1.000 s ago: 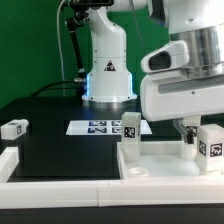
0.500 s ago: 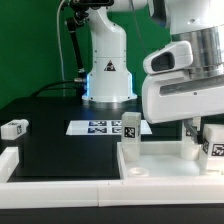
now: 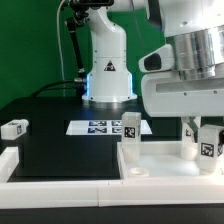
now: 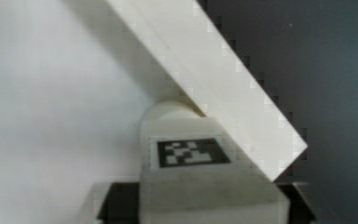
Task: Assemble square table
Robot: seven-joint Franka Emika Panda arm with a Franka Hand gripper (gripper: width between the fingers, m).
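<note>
The square table's white tabletop [image 3: 160,160] lies at the exterior view's right, rim up. A tagged white leg [image 3: 130,128] stands upright at its far left corner. A second tagged leg [image 3: 208,141] stands at the far right corner, and my gripper [image 3: 200,138] comes down from above and is shut on a third, at the near right corner. In the wrist view this leg [image 4: 194,150] fills the gap between the dark fingers [image 4: 126,200], next to the tabletop's raised rim [image 4: 202,70]. Another leg [image 3: 14,127] lies loose on the black table at the exterior view's left.
The marker board [image 3: 98,127] lies flat behind the tabletop, in front of the arm's base [image 3: 106,75]. White border rails [image 3: 60,190] run along the front and left edges of the black table.
The jaws have closed from wide open onto the leg at the near right corner. The leg has shifted slightly toward the exterior view's left.
</note>
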